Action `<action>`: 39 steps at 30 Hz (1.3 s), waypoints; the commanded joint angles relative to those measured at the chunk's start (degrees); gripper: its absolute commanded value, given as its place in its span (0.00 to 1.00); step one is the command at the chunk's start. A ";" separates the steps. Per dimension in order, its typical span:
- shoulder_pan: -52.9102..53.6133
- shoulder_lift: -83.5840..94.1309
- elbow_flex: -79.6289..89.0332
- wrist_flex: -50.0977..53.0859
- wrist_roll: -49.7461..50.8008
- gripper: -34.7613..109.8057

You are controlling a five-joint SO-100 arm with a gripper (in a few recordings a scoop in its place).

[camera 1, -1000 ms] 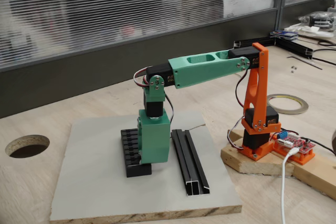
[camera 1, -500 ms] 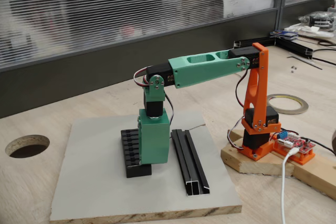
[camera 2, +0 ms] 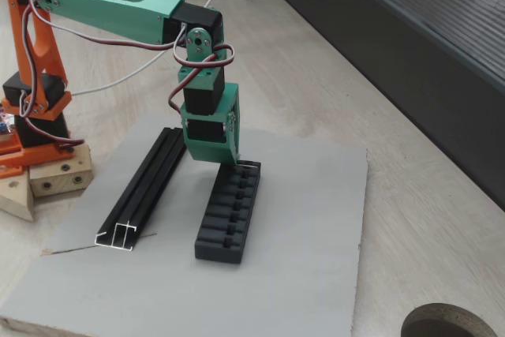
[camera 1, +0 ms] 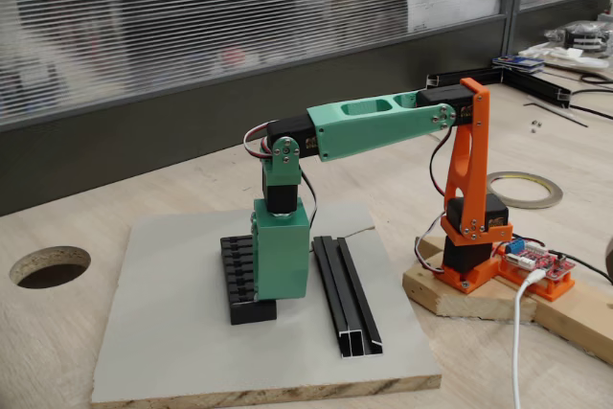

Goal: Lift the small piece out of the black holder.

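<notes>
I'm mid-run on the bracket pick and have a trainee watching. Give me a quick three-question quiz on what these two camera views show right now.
1. True or false: the gripper is down at the end of the black holder nearest the arm's orange base.
2. Which thing lies on the grey board alongside the black holder?
A. a long black channelled rail
B. a roll of tape
C. a circuit board
3. Fill in: the round hole is cut in the wooden ____.

Key
1. True; it is over that end in both fixed views, though the green gripper body hides its fingers and any small piece.
2. A
3. table
</notes>
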 commanded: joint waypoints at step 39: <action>2.37 22.76 -1.32 -0.09 -0.18 0.29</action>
